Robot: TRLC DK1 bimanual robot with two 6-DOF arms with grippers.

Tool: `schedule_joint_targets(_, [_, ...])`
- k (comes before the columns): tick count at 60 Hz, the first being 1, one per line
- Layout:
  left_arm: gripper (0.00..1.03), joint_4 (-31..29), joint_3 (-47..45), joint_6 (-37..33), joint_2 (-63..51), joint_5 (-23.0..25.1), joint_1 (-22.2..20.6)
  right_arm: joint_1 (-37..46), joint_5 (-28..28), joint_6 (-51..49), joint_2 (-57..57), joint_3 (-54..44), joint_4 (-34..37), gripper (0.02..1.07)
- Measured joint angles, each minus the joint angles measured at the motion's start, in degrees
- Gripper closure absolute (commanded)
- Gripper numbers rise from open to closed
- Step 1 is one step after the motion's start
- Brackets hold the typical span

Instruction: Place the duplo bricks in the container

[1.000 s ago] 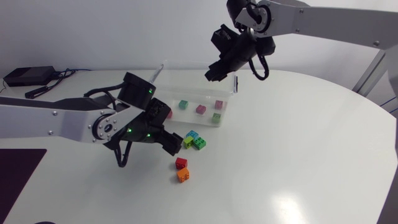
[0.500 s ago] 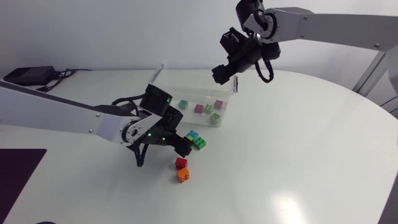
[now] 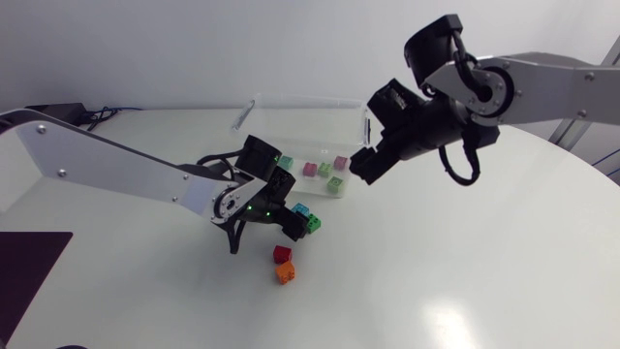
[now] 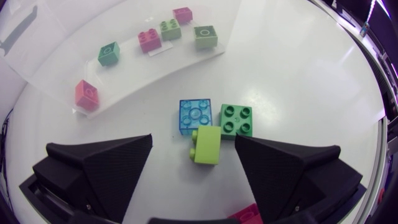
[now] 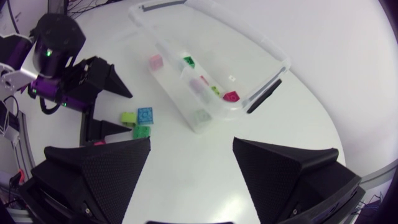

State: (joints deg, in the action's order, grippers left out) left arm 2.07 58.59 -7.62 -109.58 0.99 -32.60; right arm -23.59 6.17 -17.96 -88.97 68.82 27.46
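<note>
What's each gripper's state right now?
Left gripper: open, straddling a lime-green plastic duplo brick, not touching it.
Right gripper: open, holding nothing.

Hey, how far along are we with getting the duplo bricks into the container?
Done: six bricks lie in the container. In hand: nothing gripped yet; the open left gripper straddles the lime brick on the table. Left: that one plus the blue brick, green brick, red brick and orange brick. The right gripper is open, empty.
</note>
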Motion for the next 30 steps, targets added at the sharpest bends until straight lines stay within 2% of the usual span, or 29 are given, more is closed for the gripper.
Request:
schedule_joint_targets(6, [0.24,-0.2,0.2,-0.2,-0.4,0.0,0.0,-0.8,0.7,0.0,0.8,-3.7,-0.7,0.11])
schedule_joint_targets(15, [0.48,-1.9,1.2,-0.9,-0.5,0.0,0.0,-1.6,1.5,0.0,1.5,-6.9,-0.7,0.11])
schedule_joint_targets(23, [0.63,-3.5,2.5,-1.7,-0.7,0.0,0.0,-2.4,1.7,0.0,2.1,-8.5,-1.0,0.11])
schedule_joint_targets(30, [0.65,-5.8,3.5,-2.6,-0.9,0.0,0.0,-3.0,1.7,0.1,2.2,-10.3,-1.8,0.11])
